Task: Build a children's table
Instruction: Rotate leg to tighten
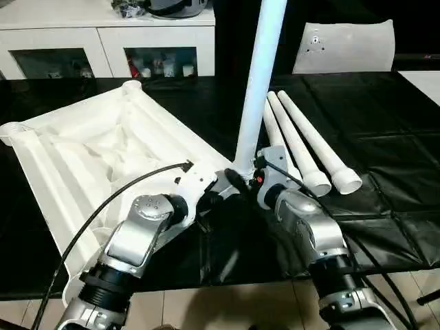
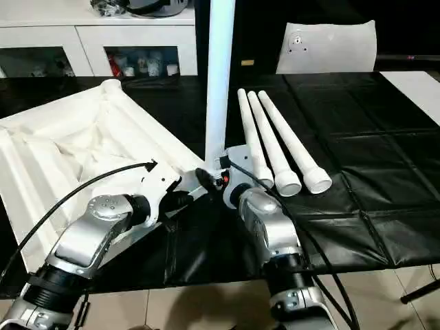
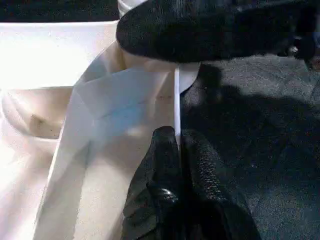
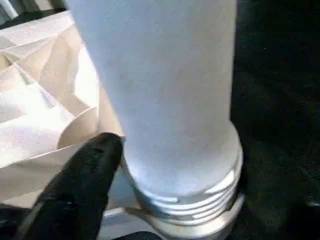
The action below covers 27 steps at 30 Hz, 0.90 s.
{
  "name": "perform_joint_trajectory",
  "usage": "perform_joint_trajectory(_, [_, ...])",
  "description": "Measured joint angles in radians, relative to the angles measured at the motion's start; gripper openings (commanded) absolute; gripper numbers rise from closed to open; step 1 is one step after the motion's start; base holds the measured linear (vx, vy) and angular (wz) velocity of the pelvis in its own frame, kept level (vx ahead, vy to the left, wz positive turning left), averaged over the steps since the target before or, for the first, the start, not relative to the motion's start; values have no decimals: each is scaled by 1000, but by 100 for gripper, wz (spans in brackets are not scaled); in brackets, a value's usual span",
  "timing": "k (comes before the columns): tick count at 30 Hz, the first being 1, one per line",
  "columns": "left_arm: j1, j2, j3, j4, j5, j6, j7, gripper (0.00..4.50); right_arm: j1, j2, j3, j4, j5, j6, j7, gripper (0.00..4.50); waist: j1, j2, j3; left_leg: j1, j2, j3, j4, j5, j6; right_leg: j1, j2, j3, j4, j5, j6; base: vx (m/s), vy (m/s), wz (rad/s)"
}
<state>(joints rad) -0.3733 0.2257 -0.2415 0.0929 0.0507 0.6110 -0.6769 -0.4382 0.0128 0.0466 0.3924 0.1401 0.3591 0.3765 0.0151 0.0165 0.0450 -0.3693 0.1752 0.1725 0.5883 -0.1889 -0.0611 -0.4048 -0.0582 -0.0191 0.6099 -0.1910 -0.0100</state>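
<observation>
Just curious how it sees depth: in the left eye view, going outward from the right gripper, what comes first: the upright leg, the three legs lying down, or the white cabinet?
1. Upright leg, at the right gripper.
2. Three lying legs, just beside, on its right.
3. White cabinet, far back on its left.

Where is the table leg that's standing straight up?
The upright leg stands in the tabletop's near corner socket, mid-scene in the head views, just left of three loose legs lying on the black cover.

The upright leg runs off the top edge so its far end is cut off, and both wrists cover the corner socket, so can't tell how deep it's seated.
</observation>
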Motion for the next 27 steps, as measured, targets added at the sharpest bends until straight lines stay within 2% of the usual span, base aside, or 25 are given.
perform_joint_trajectory(5, [-17,78,-9,34,-25,-77,-99,0,50,-106,34,-81,38,8,154,448,14,1,2,-3,1,0,-1,0,0,-3,1,-1,0,0,0,0,0,0])
perform_joint_trajectory(9, [-19,163,-13,71,-45,-180,-225,0,61,-251,55,-134,53,4,337,448,33,3,3,-5,0,0,-1,0,0,-3,0,-1,-1,0,0,0,0,0])
perform_joint_trajectory(13, [-19,219,-27,91,-57,-251,-330,0,61,-317,72,-163,67,-2,475,448,45,4,3,-5,0,0,-1,0,1,-3,0,-1,-1,0,0,0,0,0])
perform_joint_trajectory(15, [-22,237,-41,106,-59,-297,-377,0,61,-347,97,-166,74,-13,540,448,51,4,4,-5,0,0,1,0,1,-3,-1,-2,0,0,0,0,0,0])
perform_joint_trajectory(18, [-29,288,-66,146,-83,-384,-494,0,61,-440,149,-176,78,-53,683,448,61,4,4,-3,0,0,1,0,1,-1,-1,-2,0,0,0,0,0,0])
perform_joint_trajectory(23, [-61,319,-114,183,-86,-473,-621,0,35,-465,220,-153,57,-123,828,448,73,4,4,-1,0,0,2,0,1,2,-1,-2,1,0,-1,0,0,0])
perform_joint_trajectory(27, [-85,319,-150,206,-76,-531,-669,0,6,-467,260,-127,43,-156,882,448,73,4,3,0,1,0,3,0,1,2,-1,-2,1,1,-1,0,0,0])
